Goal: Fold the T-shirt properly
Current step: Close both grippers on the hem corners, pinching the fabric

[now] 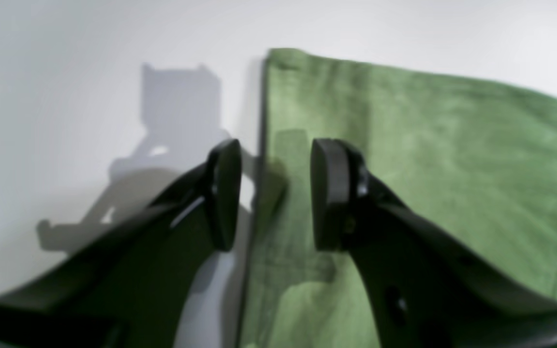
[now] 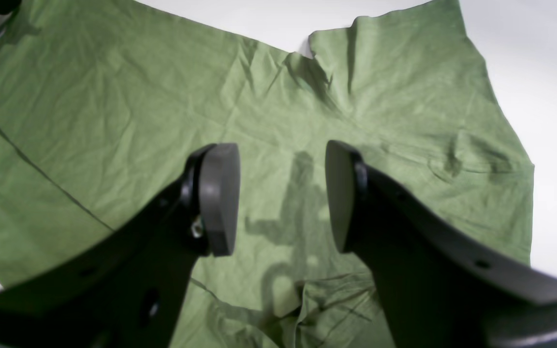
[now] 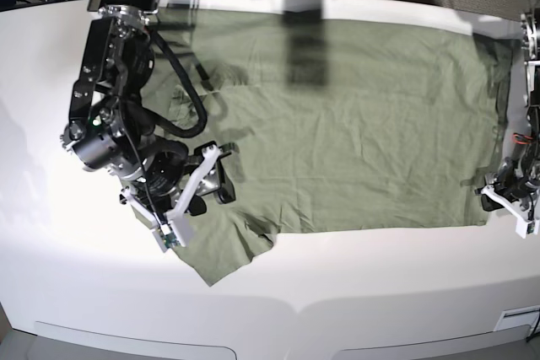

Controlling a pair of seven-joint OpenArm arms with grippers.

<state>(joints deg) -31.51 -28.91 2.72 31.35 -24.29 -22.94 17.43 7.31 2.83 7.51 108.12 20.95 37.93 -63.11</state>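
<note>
Base view: T-shirt (image 3: 337, 141) lying spread on the white desk (image 3: 51, 233). Left gripper (image 1: 276, 193) hovering at its edge, right gripper (image 2: 282, 198) over the sleeve end, both jaws released. Risk: left pinching beside the hem and missing it.

Bare table (image 3: 354, 292) lies open in front of the shirt (image 3: 354, 141). The right arm (image 3: 110, 82) blocks the shirt's sleeve end; the left gripper (image 1: 276, 193) hangs open over the hem.
</note>
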